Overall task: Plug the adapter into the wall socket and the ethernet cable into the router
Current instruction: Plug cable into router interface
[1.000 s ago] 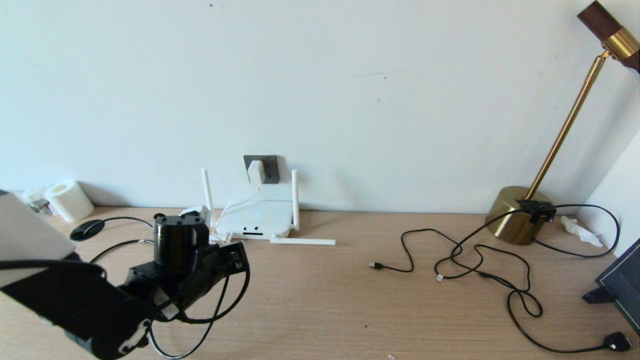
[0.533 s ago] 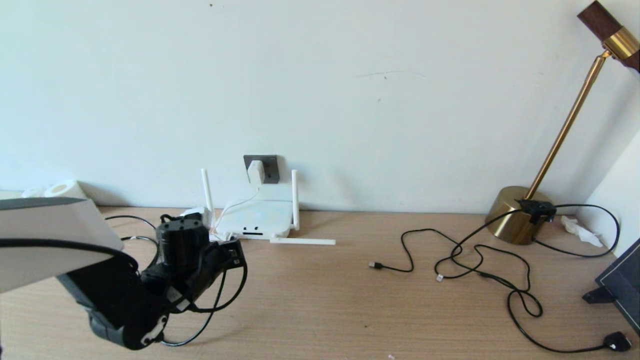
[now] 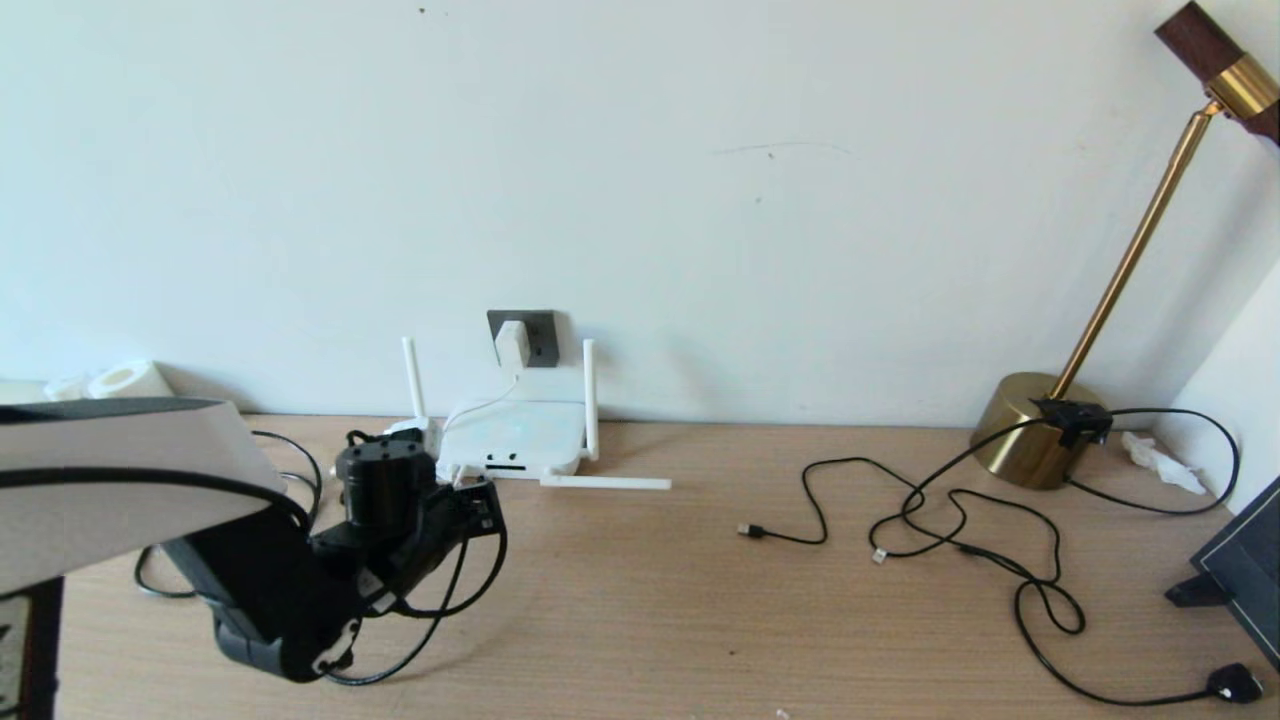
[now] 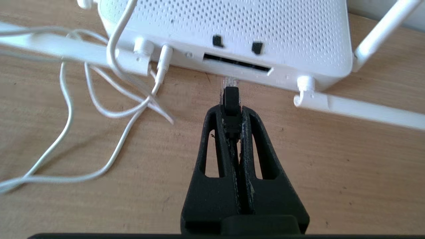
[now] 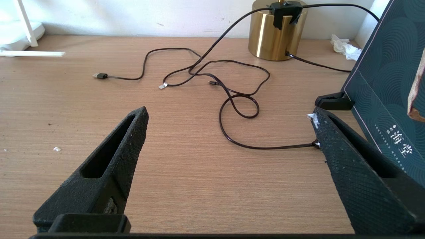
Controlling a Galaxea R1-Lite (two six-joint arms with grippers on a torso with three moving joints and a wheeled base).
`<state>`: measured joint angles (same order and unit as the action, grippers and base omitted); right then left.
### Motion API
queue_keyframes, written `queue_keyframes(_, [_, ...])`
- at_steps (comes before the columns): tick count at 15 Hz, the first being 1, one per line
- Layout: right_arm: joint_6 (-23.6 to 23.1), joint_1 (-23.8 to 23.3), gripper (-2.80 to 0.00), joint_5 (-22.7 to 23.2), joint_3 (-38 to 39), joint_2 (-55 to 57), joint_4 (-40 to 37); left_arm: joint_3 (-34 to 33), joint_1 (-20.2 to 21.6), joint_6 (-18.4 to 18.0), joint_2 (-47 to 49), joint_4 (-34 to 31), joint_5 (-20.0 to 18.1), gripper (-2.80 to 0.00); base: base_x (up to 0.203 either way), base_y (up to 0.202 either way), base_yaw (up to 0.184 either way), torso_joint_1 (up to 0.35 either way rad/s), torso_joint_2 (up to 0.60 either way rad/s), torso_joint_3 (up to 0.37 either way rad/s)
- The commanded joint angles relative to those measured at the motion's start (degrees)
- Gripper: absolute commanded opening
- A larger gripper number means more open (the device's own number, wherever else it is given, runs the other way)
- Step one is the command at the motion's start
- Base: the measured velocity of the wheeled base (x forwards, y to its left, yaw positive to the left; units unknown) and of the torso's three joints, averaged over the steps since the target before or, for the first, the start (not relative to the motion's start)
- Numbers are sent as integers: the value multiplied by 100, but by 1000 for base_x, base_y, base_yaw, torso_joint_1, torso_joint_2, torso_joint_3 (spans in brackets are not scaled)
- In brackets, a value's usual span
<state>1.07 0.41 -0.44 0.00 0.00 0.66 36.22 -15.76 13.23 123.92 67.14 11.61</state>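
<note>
- The ethernet cable (image 3: pixel 470 560) hangs in a black loop below the left pincer (image 3: pixel 478 492) in the head view, with slack so the plug can be steered freely toward the router (image 3: pixel 515 440).
- The router lies flat on the table (image 3: pixel 700 600) against the wall, its port edge facing the robot, which suits an approach from the front.
- The adapter (image 3: pixel 512 343) already sits in the wall socket (image 3: pixel 540 335) just above the router, so I judge that half of the task done; its white cord drops down to the router.
- The right arm is not seen in this view.
- In the left wrist view the left pincer (image 4: pixel 231 99) is squeezed shut on the ethernet cable's (image 4: pixel 231 103) black boot, gripped right behind the clear connector so the tip stays stiff and aimed.
- The connector points at the dark port slot on the router (image 4: pixel 282 36) and is just short of it, not yet inserted as far as I can tell.
- The white cord (image 4: pixel 109 109) lies coiled to one side, apart from the plug's path.
- In the right wrist view the right pincer (image 5: pixel 229 122) is spread wide and holds nothing, parked low over bare table (image 5: pixel 186 186), well away from the router and out of the working arm's way.
- Thin black cables (image 5: pixel 239 103) and a brass lamp base (image 5: pixel 274 33) lie beyond it, untouched.
</note>
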Motion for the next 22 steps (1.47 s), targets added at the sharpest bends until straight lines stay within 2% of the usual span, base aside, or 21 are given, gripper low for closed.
queue_keyframes(1, [-2, 2, 0, 0, 0, 9, 4, 186, -6, -5, 207, 36, 17, -280, 0, 0, 0, 0, 0, 0])
queue_keyframes(22, [-2, 2, 0, 0, 0, 9, 4, 688, 143, -22, 677, 36, -18, -280, 0, 0, 0, 0, 0, 0])
